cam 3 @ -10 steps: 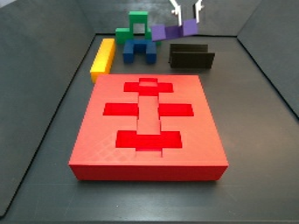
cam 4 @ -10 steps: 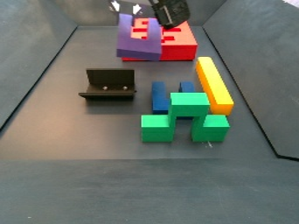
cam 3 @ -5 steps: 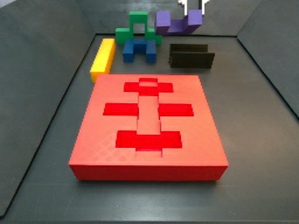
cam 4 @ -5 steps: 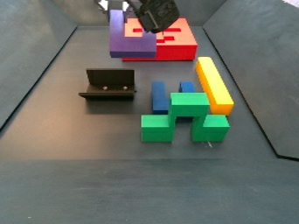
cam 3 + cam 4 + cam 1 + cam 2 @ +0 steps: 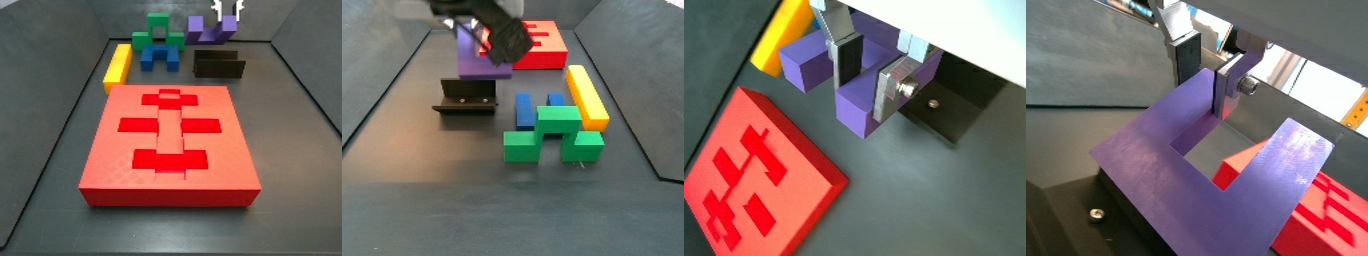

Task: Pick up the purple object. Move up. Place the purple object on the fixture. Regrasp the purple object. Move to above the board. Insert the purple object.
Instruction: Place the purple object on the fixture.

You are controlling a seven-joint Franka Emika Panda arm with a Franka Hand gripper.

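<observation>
Dark grey flooring fills both side views, with the board (image 5: pixel 168 143) lying large across the centre of a side view. Above it, at the upper right, my gripper (image 5: pixel 223 12) is clamped on one prong of the purple object (image 5: pixel 211 29), which hangs clear over the fixture (image 5: pixel 219 65). A yellow bar (image 5: pixel 118 66) sits at upper left.

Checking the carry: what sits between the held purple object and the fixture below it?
Nothing: in a side view the gripper holds the purple object above the fixture, with a bare gap.
</observation>
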